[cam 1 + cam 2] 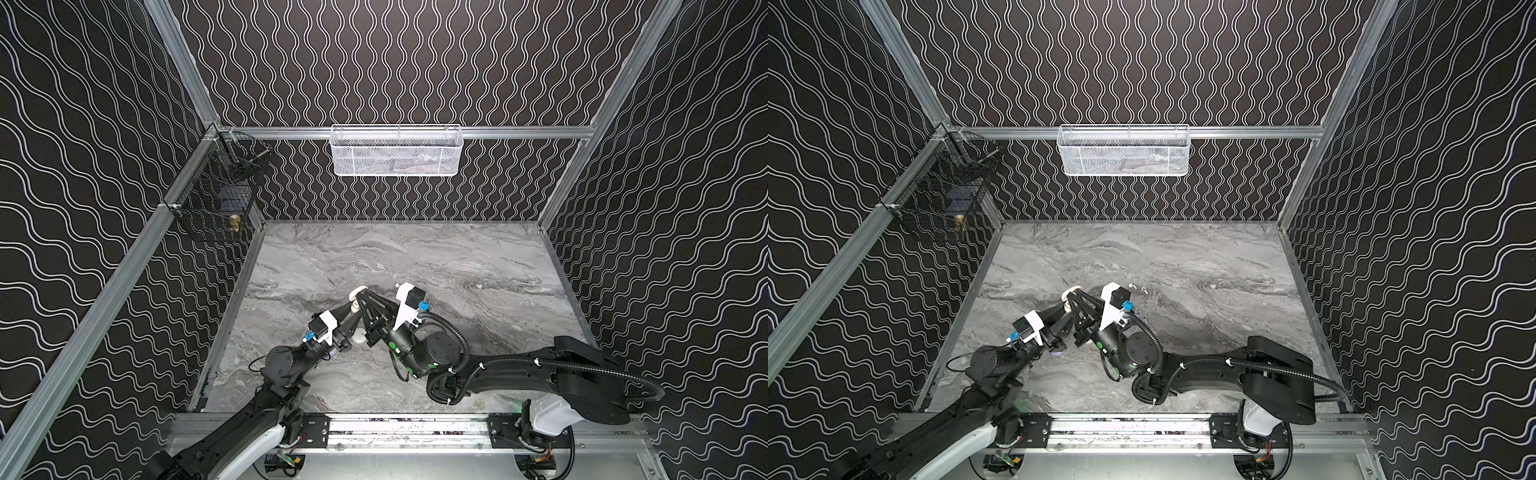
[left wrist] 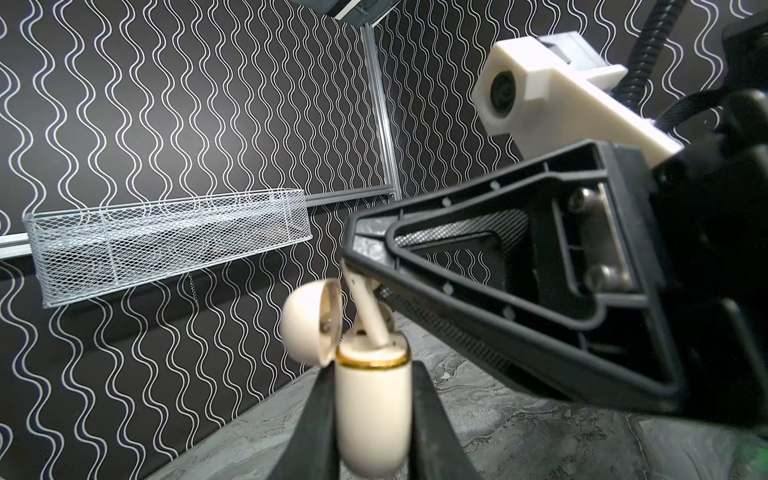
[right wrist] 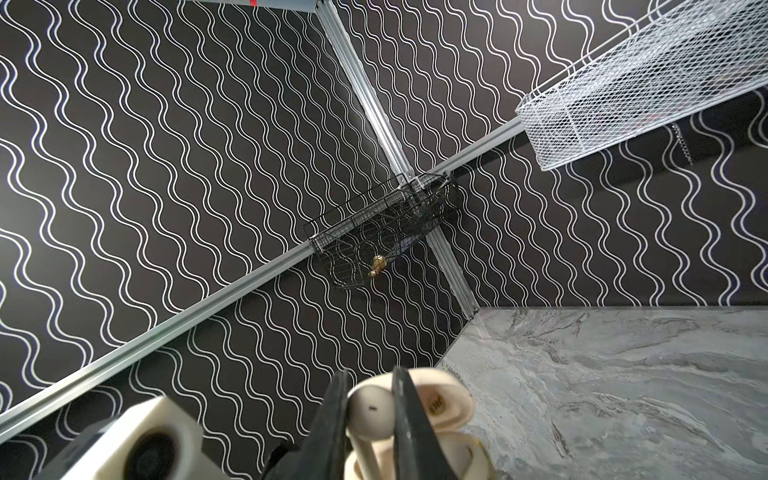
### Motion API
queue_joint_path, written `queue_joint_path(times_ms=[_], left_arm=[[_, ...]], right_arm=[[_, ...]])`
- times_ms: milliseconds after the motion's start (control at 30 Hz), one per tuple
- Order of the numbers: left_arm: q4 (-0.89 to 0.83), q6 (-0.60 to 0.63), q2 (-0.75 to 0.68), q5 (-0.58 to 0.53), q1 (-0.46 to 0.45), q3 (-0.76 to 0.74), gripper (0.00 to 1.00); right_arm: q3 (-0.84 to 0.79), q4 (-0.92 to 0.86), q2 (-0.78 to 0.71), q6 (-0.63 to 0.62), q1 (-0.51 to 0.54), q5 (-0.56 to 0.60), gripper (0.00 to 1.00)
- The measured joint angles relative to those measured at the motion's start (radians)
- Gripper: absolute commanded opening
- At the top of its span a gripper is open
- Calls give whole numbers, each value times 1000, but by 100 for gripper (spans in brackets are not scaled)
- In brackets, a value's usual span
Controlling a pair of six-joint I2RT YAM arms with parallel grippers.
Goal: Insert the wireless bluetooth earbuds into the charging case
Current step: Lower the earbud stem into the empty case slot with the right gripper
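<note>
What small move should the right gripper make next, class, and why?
Probably lower the right gripper slightly, along the stem. It grips an earbud whose stem tip sits in the open charging case, held by the left gripper; the bud's head is not yet seated.

The left gripper [image 2: 373, 386] and right gripper [image 3: 370, 399] have black triangular ribbed fingers [image 2: 519, 324]; black arms [image 1: 590, 390] bear white camera mounts [image 1: 404, 306], blue connectors [image 1: 423, 306], corrugated cable [image 1: 631, 376], green dots [image 1: 392, 344].

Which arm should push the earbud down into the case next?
Right. The right gripper is shut on the earbud, stem tip at the open charging case slot; the left gripper is occupied holding that case.
</note>
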Motion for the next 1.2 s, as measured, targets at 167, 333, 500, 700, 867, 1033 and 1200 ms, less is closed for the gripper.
queue_joint_path(times_ms=[167,333,500,700,867,1033,1200], left_arm=[[-2,-1,-6,-4,0,0,0],[-7,-1,-10,-7,0,-1,0],[-11,-1,-10,-6,-2,-2,0],[-15,-1,-14,-7,-2,-4,0],[-23,-1,-21,-8,-2,-6,0],[-38,-1,-20,-4,-2,-6,0],[-48,-1,-13,3,-3,-6,0]], right_arm=[[1,54,29,-9,0,5,4],[8,84,48,-16,3,8,2],[14,98,58,-24,13,16,1],[15,114,69,-30,20,39,0],[-3,151,72,-34,25,70,0],[-24,167,74,-29,29,95,0],[-40,192,77,-22,37,113,0]])
